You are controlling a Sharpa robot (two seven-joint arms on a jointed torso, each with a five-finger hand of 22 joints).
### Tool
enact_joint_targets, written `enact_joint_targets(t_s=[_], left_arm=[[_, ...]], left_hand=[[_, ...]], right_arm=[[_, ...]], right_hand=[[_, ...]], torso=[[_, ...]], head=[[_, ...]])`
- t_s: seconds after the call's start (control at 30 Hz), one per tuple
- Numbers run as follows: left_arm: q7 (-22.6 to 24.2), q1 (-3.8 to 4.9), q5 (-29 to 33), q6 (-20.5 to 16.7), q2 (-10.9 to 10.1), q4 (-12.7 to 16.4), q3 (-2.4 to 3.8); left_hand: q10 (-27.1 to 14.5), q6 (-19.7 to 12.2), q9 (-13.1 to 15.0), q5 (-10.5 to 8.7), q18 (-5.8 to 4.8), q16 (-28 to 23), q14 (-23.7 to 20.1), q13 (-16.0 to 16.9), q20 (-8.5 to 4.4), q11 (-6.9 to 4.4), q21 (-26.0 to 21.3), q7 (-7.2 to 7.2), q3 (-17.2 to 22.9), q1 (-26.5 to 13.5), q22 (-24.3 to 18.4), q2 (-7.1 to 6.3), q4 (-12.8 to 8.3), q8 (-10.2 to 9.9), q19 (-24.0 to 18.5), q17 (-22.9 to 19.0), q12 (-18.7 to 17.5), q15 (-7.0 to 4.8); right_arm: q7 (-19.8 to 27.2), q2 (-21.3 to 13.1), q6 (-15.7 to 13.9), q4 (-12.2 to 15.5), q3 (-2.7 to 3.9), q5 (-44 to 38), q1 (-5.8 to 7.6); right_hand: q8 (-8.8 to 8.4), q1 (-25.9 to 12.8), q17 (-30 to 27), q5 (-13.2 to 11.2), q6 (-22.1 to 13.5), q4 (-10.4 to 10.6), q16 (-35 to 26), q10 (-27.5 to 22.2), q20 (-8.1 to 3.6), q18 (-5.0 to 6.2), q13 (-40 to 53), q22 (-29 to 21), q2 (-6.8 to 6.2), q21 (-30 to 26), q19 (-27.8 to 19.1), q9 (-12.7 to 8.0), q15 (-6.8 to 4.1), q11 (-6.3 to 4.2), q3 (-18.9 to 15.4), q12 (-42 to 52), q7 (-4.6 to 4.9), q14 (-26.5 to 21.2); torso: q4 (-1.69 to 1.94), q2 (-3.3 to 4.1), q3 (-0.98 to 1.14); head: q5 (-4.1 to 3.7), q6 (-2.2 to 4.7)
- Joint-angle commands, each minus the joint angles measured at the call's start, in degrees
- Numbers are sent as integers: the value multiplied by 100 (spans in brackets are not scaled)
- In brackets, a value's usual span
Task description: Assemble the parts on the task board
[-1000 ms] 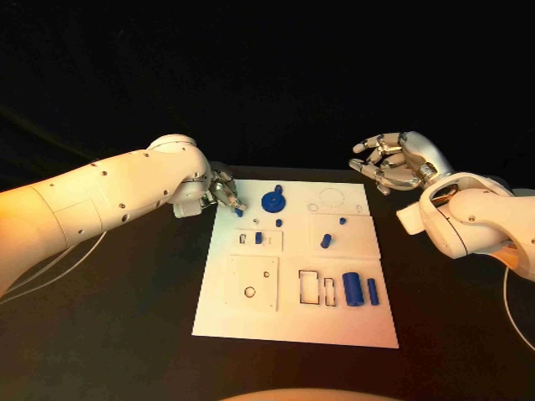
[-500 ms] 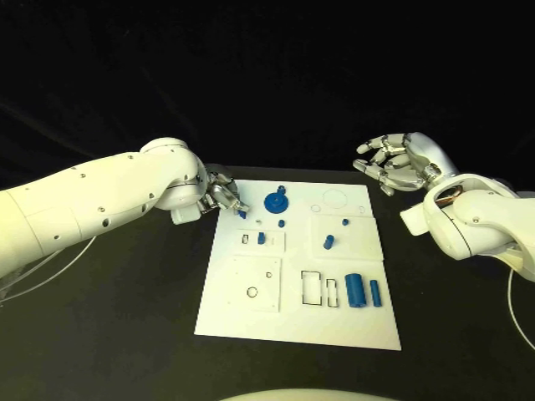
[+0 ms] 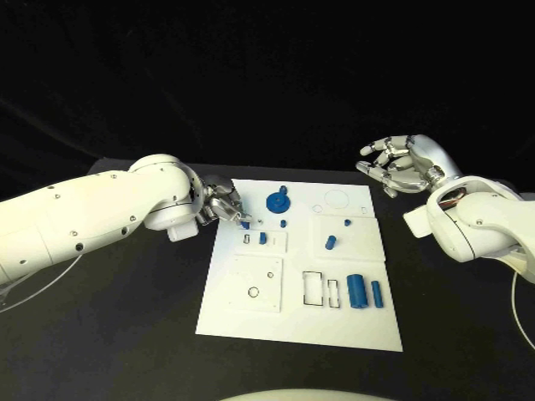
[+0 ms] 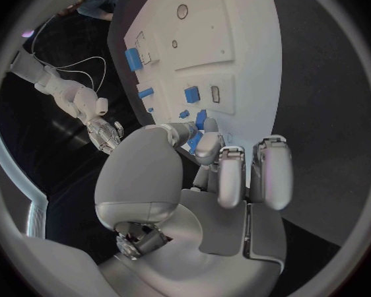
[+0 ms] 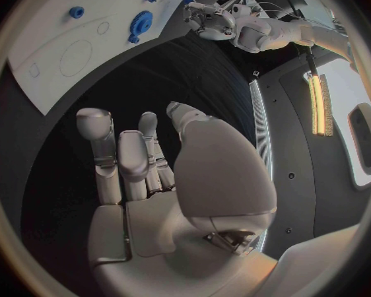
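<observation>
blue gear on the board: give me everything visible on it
The blue gear is a small disc with a toothed rim, seen in the right wrist view, plastic by its look, in solid blue. It lies flat on the far part of the white task board, left of a circular outline drawn there. A small blue nub sits at its far edge; I can't tell whether it is part of the gear. Neither hand touches it: the left hand works just to its left, holding a small blue part.
</observation>
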Motion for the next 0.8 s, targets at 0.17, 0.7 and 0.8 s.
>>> enact_joint_targets(t_s=[0.17, 0.7, 0.8], left_arm=[[376, -97, -662, -346, -107, 256, -6], [367, -239, -995, -405, -123, 367, -23], [332, -246, -1014, -369, -120, 359, -27]], left_hand=[[54, 39, -8, 71, -68, 20, 606, -8, -27, 1, 31, -14, 1089, -71, 265, -57, -1035, 21, 23, 1509, 3, -37], [106, 84, -2, 161, -72, 20, 606, 39, -31, -9, 41, -24, 1162, -110, 286, -110, -1072, 31, 34, 1509, 38, -47], [106, 84, -2, 161, -72, 20, 606, 39, -31, -9, 41, -24, 1162, -110, 286, -110, -1072, 31, 34, 1509, 38, -47]], right_arm=[[48, 3, 92, -4, -1, -9, -18], [57, -3, 87, -4, -1, -56, -32], [57, -6, 87, -2, -1, -57, -32]], right_hand=[[20, -46, 3, 27, -37, -11, -12, -32, -11, 30, -5, -5, 31, -37, -10, 0, -2, -19, 7, -5, -9, -22], [20, -46, 3, 27, -37, -11, -12, -32, -11, 30, -5, -5, 31, -37, -10, 0, -2, -19, 7, -5, -9, -22], [20, -46, 3, 27, -37, -11, -12, -32, -11, 30, -5, -5, 31, -37, -10, 0, -2, -19, 7, -5, -9, -22]], torso=[[1, 7, -5], [-11, 10, 6], [-11, 11, 6]], head=[[31, -12], [58, -38], [62, -38]])
